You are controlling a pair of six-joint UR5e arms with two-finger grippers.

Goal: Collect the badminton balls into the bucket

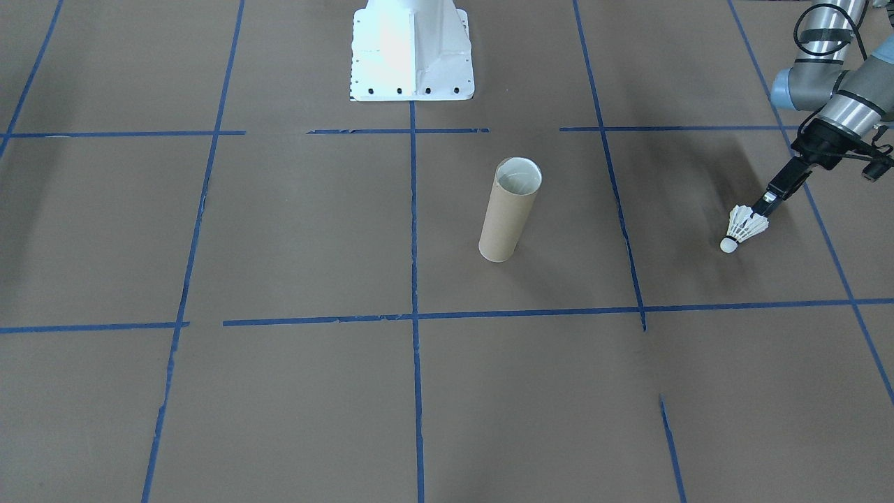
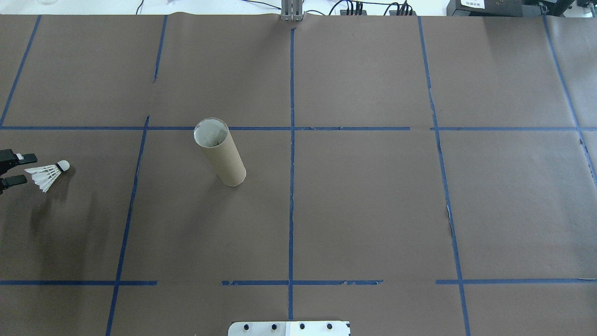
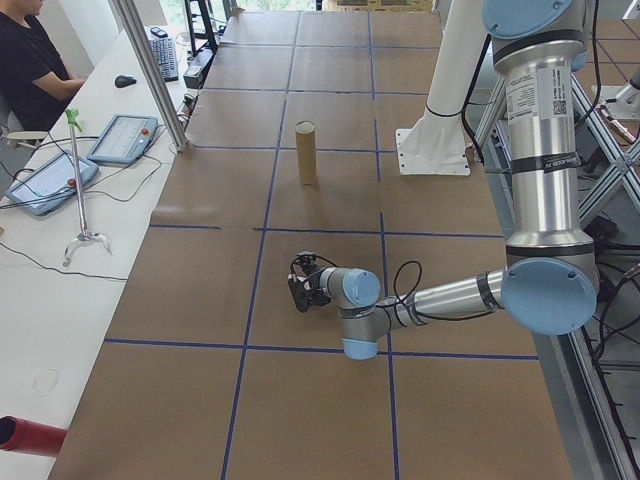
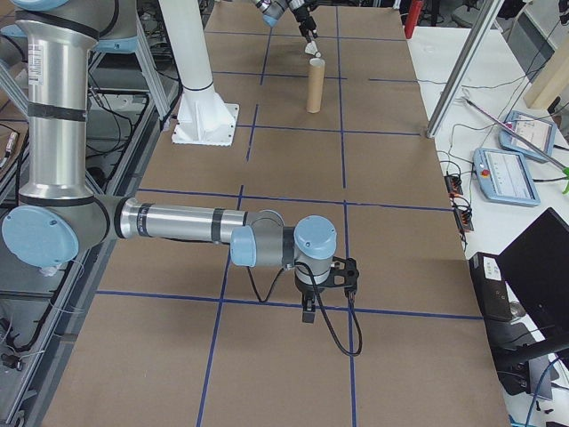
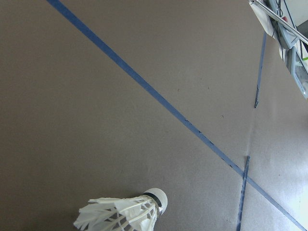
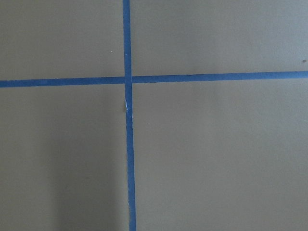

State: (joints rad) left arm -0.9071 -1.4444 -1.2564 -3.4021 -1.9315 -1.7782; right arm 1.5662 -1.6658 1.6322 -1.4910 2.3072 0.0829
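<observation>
While the left jaws (image 2: pixel 10 169) stand spread behind the shuttlecock (image 2: pixel 48 174), no writing is readable.

Matt tan cardboard bucket (image 2: pixel 219 151), white feathered shuttlecock (image 2: pixel 48 174), matt brown paper table (image 2: pixel 373 210)

Blue tape cross on a brown paper-covered counter (image 6: pixel 216 154)

A vertical strip of blue tape (image 6: pixel 129 159) runs from the top edge to the bottom edge, left of centre. A horizontal strip (image 6: pixel 216 76) crosses it in the upper part, spanning the full width and tilting slightly upward toward the right. The vertical strip shows a small pale nick just below the crossing. A soft shadow darkens the lower left corner.
</observation>
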